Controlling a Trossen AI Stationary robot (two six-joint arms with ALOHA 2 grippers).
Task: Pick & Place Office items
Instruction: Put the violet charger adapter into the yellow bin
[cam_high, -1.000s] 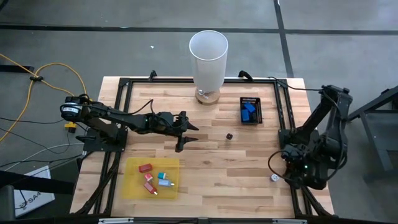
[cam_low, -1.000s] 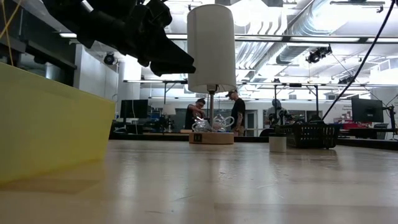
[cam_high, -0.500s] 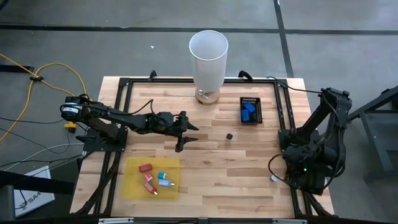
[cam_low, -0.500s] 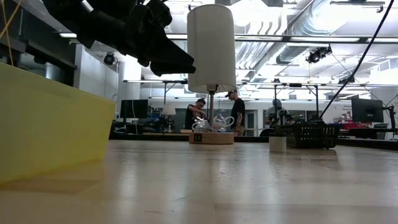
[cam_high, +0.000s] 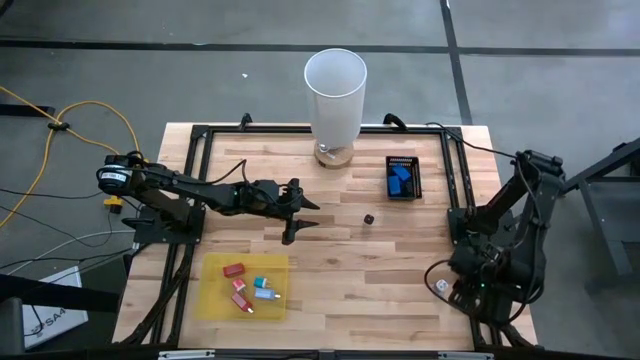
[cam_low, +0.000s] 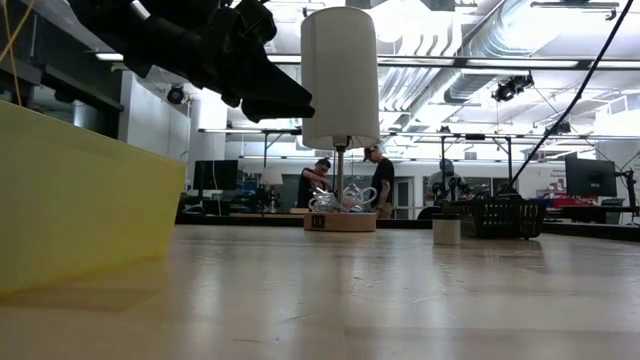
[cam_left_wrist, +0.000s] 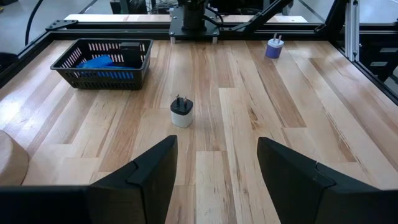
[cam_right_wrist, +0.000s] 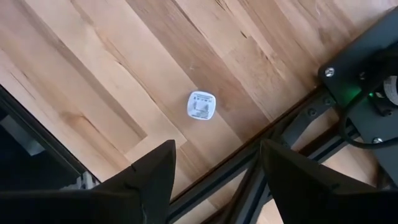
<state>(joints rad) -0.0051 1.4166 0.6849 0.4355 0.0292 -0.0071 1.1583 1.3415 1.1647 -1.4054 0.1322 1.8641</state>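
On the wooden surface (cam_high: 340, 270), seen from the high view:
Left gripper (cam_high: 296, 212): hangs over the middle of the surface, left of centre, jaws parted and holding nothing.
Right gripper (cam_high: 462, 283): well above the surface at the right edge, just beside the whitish round piece (cam_high: 439, 286); jaws not clear here.
Yellow bin (cam_high: 215, 296): near the front left; in it lie red pieces (cam_high: 234, 269) and teal pieces (cam_high: 262, 288).
Black tray (cam_high: 416, 178): at the back right, with blue pieces (cam_high: 399, 177) inside.
Dark piece (cam_high: 368, 217): alone near the centre, between the left gripper and the tray.
White cylinder (cam_high: 335, 92): upright at the back edge.

Low view:
White cylinder: stands on a round wooden base (cam_low: 340, 221); two people (cam_low: 345, 181) stand far behind it.
Left arm (cam_low: 200, 45): dark, overhead.

Left wrist view:
Jaws: moderately apart, empty; the dark piece, a small plug on a white body, stands ahead of them, well apart.
Black tray: beyond it, with the blue pieces inside.
Whitish round piece: far across, by the frame.

Right wrist view:
Jaws: wide apart, empty, above the whitish round piece, which lies just beside the black frame rail (cam_right_wrist: 273, 149).
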